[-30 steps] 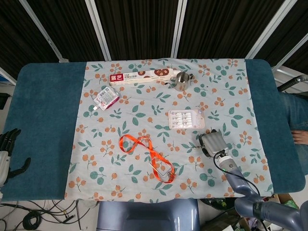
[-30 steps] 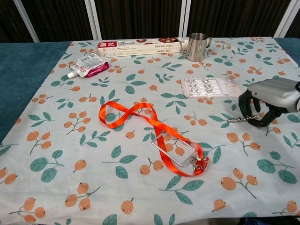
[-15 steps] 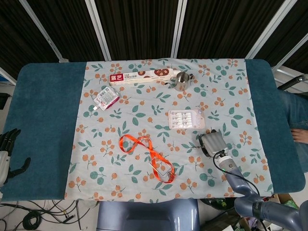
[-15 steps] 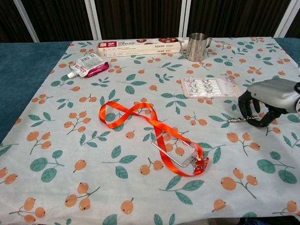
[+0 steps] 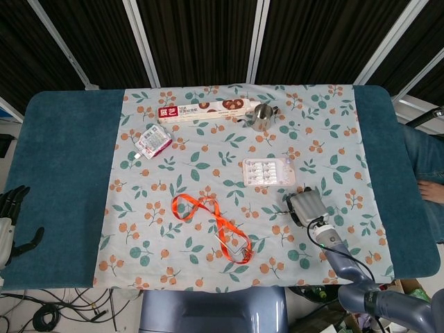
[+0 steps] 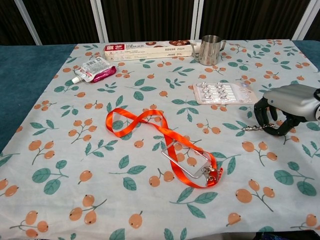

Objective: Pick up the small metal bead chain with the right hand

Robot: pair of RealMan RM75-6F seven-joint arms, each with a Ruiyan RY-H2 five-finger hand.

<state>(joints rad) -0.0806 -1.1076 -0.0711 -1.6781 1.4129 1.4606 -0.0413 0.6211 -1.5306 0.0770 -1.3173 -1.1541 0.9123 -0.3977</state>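
Observation:
The small metal bead chain [image 6: 252, 127] lies on the floral cloth at the right side of the chest view, a short length showing to the left of my right hand [image 6: 284, 106]. That hand arches over the chain's right end, fingers curled down, and the thumb and a finger pinch the chain where it runs under the palm. From the head view the right hand [image 5: 306, 206] covers the chain, just below the blister pack. My left hand [image 5: 10, 223] hangs off the table's left edge, fingers apart, holding nothing.
An orange lanyard [image 6: 150, 131] with a clear card holder [image 6: 186, 157] lies mid-cloth. A blister pack [image 6: 223, 92] sits just behind the right hand. At the far edge stand a metal cup [image 6: 211, 49], a long box [image 6: 146, 50] and a pink pouch [image 6: 95, 68].
The right hand's fingers have closed in slightly around the chain's end; the hand and chain stay in the same place. The left hand has not moved.

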